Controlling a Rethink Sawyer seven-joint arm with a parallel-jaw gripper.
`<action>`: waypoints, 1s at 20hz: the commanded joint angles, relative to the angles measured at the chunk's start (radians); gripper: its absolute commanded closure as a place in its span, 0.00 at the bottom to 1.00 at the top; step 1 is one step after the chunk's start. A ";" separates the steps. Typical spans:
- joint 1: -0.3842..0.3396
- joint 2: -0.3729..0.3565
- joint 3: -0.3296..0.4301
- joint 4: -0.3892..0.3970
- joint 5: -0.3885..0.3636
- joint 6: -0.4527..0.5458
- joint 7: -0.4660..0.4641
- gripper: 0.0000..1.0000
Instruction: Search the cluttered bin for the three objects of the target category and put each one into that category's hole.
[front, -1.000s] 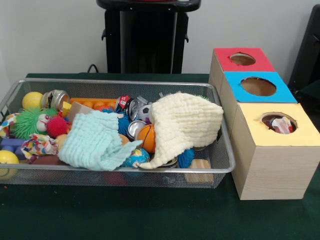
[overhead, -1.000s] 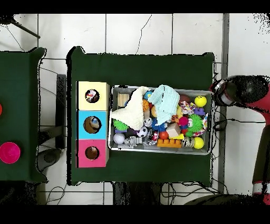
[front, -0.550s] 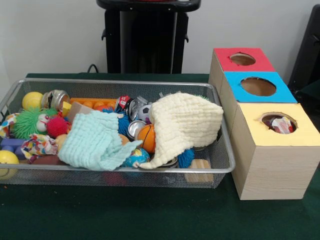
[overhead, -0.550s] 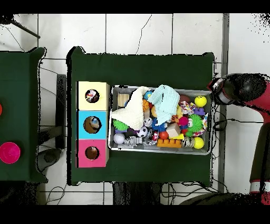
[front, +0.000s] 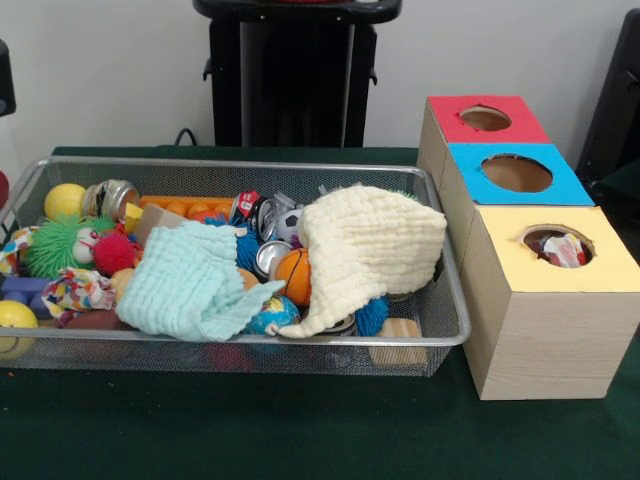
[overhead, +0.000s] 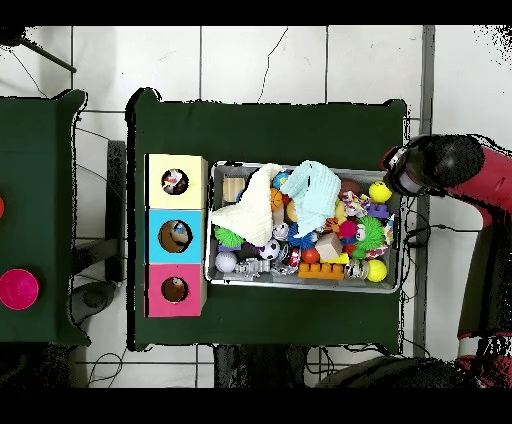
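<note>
From the front, we see the wire bin (front: 440, 330) packed to its rim, the cream cloth (front: 370, 245) draped toward the end nearest the boxes (front: 530, 300); bare green table (front: 250, 430) lies before it. From overhead, the bin's long axis runs across the table, pointing at the boxes. Our gripper (overhead: 400, 172) hovers at the bin's opposite end; we cannot tell its finger state.
</note>
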 joint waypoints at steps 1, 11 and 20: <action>0.032 0.028 -0.031 0.149 0.035 -0.061 0.155 0.00; 0.078 0.031 -0.064 0.184 0.078 -0.097 0.198 0.00; 0.107 0.073 -0.088 0.177 0.120 -0.137 0.217 0.00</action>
